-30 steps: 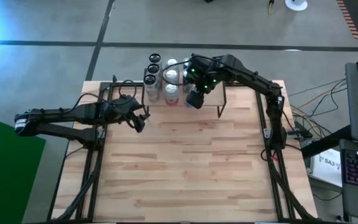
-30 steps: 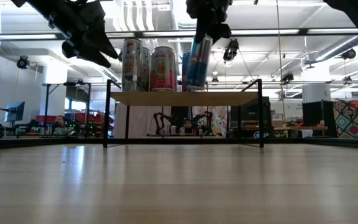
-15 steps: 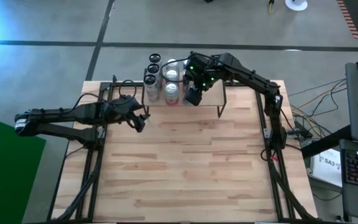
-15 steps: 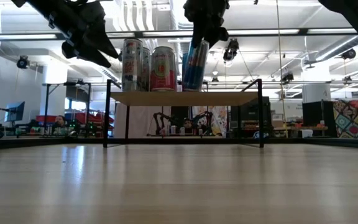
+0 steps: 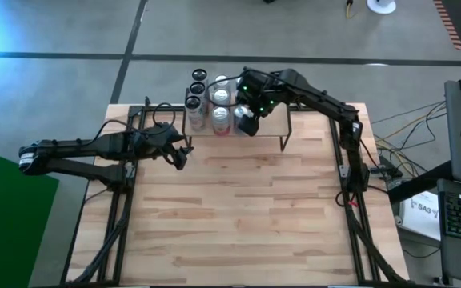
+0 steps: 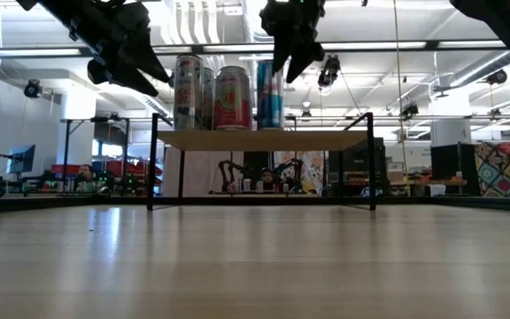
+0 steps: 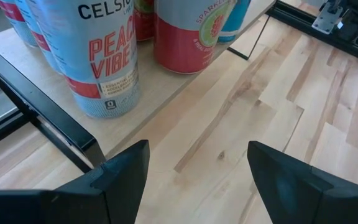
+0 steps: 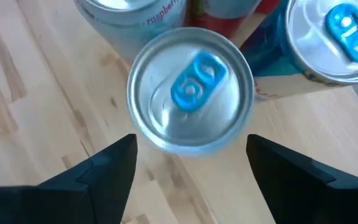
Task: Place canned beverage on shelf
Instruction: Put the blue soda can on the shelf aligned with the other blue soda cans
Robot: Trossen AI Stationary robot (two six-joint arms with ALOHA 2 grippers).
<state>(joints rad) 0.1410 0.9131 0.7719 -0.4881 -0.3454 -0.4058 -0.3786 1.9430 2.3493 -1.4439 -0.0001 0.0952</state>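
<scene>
The blue can stands upright on the shelf; right tool fingers spread above it.

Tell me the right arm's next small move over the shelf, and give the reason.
Probably lift the right gripper straight up, clear of the blue can. That can stands upright on the shelf beside the other cans, and in the right wrist view the fingers sit spread on either side of its top without touching it.
</scene>
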